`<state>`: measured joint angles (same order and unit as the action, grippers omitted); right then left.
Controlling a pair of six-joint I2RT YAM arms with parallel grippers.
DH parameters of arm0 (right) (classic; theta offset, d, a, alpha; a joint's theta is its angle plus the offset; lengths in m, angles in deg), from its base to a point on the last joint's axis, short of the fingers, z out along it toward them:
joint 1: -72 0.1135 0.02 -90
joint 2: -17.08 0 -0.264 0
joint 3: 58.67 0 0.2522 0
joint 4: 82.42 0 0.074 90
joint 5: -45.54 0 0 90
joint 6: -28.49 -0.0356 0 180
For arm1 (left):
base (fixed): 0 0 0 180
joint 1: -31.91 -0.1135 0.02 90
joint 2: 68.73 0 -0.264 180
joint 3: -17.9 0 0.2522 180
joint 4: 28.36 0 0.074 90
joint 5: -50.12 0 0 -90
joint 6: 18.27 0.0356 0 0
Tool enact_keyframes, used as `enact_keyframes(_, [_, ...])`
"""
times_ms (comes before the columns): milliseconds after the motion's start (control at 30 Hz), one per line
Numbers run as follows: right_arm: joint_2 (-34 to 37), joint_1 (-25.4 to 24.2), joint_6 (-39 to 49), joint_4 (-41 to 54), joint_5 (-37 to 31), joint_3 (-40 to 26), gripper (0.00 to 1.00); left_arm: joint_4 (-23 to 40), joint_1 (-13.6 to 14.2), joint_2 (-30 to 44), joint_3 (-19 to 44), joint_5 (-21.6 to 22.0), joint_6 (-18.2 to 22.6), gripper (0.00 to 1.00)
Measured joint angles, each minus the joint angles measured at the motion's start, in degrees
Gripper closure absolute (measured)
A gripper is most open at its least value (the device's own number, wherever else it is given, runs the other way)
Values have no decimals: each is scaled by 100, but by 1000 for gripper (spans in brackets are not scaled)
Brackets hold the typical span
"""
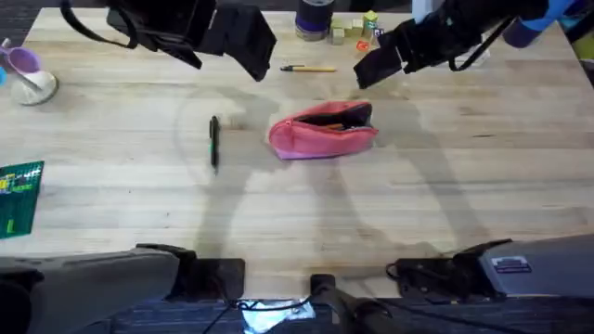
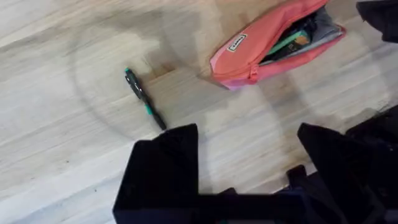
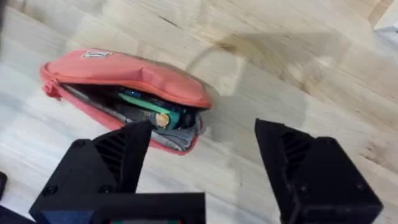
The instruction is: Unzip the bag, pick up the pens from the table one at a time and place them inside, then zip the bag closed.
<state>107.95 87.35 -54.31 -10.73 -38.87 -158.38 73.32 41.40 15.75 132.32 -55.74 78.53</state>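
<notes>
Pale plank desk (image 1: 483, 186), grain showing.
Soft pink bag (image 1: 323, 130) gapes unzipped below both spread-apart, empty pincers, left (image 2: 245, 171), right (image 3: 202, 162); slim dark pen (image 1: 214, 141) nearby.

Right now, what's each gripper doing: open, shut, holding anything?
Left gripper: open, empty, above the table near the dark pen.
Right gripper: open, empty, over the unzipped bag.

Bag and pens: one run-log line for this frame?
bag: unzipped, items inside | dark pen: on table, left of bag | yellow pen: on table beyond bag | left gripper: open | right gripper: open
</notes>
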Motion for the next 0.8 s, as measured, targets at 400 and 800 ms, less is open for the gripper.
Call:
enact_keyframes(400, [0,0,0,2,0,0,5,-48,-2,-2,-105,645,-24,7])
enact_keyframes(800, [-1,0,-2,0,1,0,6,-1144,-4,-1,-1789,1119,-268,8])
